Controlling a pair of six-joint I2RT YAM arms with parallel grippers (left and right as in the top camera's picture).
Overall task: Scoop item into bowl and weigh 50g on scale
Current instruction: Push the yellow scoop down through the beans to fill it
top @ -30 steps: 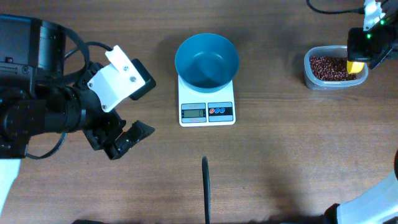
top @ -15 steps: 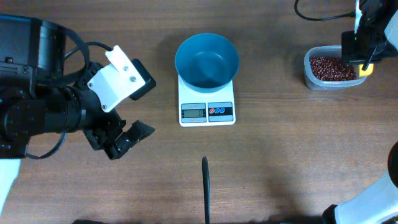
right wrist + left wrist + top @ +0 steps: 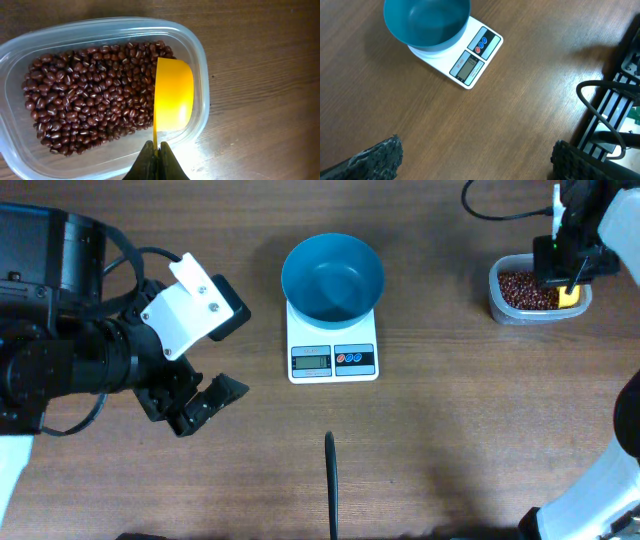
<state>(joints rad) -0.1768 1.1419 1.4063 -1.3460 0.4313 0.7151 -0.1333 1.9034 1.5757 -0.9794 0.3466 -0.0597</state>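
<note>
The teal-blue bowl (image 3: 332, 277) stands empty on the white scale (image 3: 332, 345); both also show in the left wrist view, the bowl (image 3: 426, 22) on the scale (image 3: 465, 62). The red-brown beans (image 3: 525, 289) (image 3: 95, 97) lie in a clear tub (image 3: 497, 290) (image 3: 100, 30) at the far right. My right gripper (image 3: 567, 265) (image 3: 157, 150) is shut on the handle of a yellow scoop (image 3: 172, 95), whose cup sits in the tub at the beans' right edge. My left gripper (image 3: 205, 402) (image 3: 475, 160) is open and empty, left of the scale.
A thin black cable loops out over the wooden table in front of the scale. Black cables and a frame (image 3: 610, 115) show at the right of the left wrist view.
My right gripper with the yellow scoop has moved left and back over the tub. The left arm, bowl and scale have not moved.
</note>
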